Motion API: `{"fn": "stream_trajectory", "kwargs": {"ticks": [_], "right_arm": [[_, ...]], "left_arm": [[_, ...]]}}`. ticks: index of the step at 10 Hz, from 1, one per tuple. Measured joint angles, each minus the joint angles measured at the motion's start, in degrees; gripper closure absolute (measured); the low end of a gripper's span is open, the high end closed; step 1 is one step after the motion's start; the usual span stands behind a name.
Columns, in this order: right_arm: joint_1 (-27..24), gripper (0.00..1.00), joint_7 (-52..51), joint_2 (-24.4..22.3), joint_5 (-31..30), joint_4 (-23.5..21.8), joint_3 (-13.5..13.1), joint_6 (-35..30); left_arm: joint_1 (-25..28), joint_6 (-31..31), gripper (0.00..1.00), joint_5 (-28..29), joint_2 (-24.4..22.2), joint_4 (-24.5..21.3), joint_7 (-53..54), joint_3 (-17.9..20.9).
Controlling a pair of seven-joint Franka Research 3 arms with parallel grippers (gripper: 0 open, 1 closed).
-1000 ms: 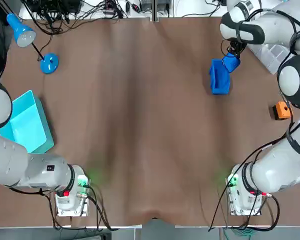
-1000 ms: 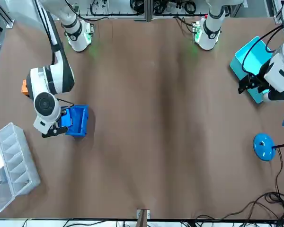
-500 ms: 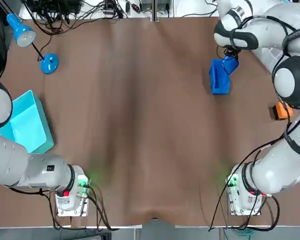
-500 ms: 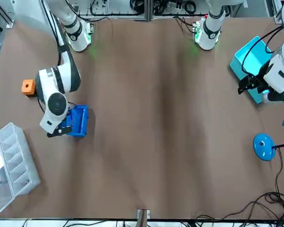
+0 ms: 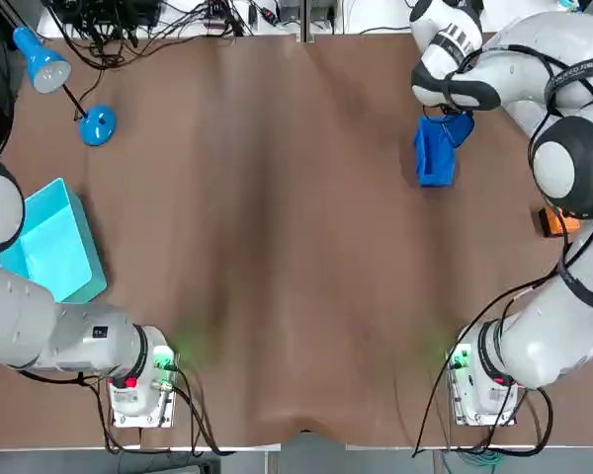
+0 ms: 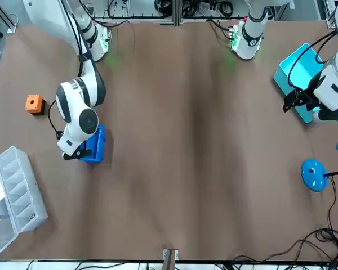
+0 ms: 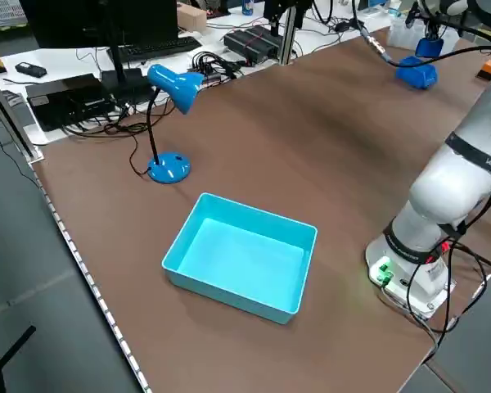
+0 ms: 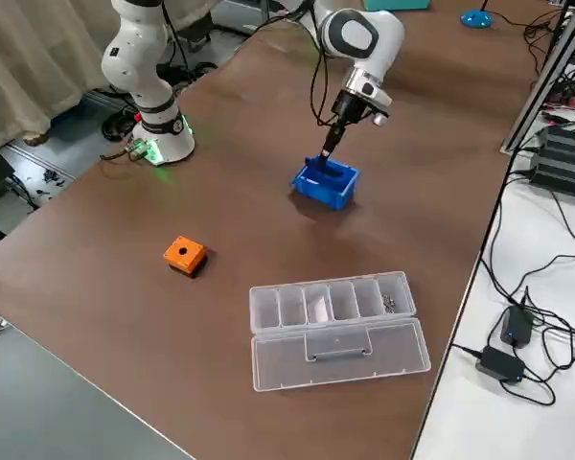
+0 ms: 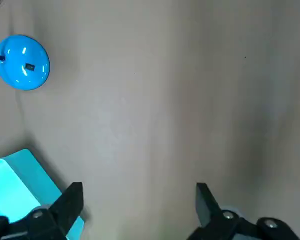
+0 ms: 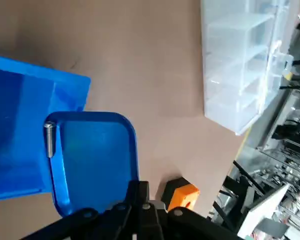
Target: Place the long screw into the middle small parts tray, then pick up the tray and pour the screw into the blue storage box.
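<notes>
My right gripper (image 10: 140,201) is shut on the rim of a small blue parts tray (image 10: 96,155) and holds it tilted over the blue storage box (image 10: 15,125). A long silver screw (image 10: 49,140) lies against the tray's far lip, right beside the box's edge. From overhead the tray (image 5: 459,126) hangs at the far right end of the storage box (image 5: 434,158), under the right wrist. My left gripper (image 9: 138,200) is open above bare table, next to the teal bin (image 9: 10,186) on the left side.
An orange block (image 5: 556,219) sits near the right edge. A clear compartment organizer (image 8: 335,316) lies open at the far right corner. A blue desk lamp (image 5: 89,117) stands at the far left, with the teal bin (image 5: 51,243) nearer to me.
The right wrist has swung left over the storage box, carrying the tray with it and uncovering the orange block in the front view. The left arm has stayed still.
</notes>
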Motion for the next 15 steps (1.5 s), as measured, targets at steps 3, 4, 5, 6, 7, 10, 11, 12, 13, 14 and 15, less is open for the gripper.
{"fn": "stream_trajectory", "kwargs": {"ticks": [3,4,5,6,7,10,11,12,13,14,15], "right_arm": [[1.47,0.99,4.3,0.62,-0.22,0.0,0.01,-2.02],[1.77,0.99,5.91,0.68,-0.24,0.0,0.01,-2.53],[2.03,0.99,7.0,0.85,-0.26,0.0,0.01,-3.08],[2.48,0.99,8.86,1.0,-0.41,0.0,0.01,-3.64],[3.23,0.99,11.46,1.15,-1.13,0.0,0.01,-4.51],[5.48,0.99,15.94,1.91,-2.07,0.0,0.03,-5.78],[6.12,0.99,17.12,2.17,-2.98,0.01,0.04,-6.48],[6.55,0.99,18.1,2.44,-4.19,0.05,0.04,-7.28],[6.66,0.99,18.95,2.75,-5.23,0.15,0.03,-7.62],[6.72,0.99,20.34,3.05,-6.05,0.21,0.03,-8.08],[6.94,0.99,21.91,3.46,-6.5,0.21,0.04,-8.49]], "left_arm": [[0.0,0.0,0.01,0.0,0.0,0.0,0.0,0.0],[0.0,0.0,0.01,0.0,0.01,0.0,0.0,0.0],[0.0,0.0,0.01,0.0,0.03,0.0,0.0,0.0],[0.0,0.0,0.01,0.0,0.04,0.0,0.0,0.0],[0.0,0.0,0.01,0.0,0.04,0.0,0.0,0.0],[0.0,-0.01,0.01,0.0,0.04,0.0,0.0,0.0],[0.0,-0.08,0.01,0.0,0.04,0.0,0.0,0.0],[0.0,-0.12,0.01,0.0,0.04,0.0,0.0,0.0],[0.0,-0.15,0.01,0.0,0.04,0.0,0.0,0.0],[0.0,-0.16,0.01,0.0,0.04,0.0,0.0,0.0],[0.01,-0.16,0.01,0.0,0.04,0.0,0.0,0.0]]}}
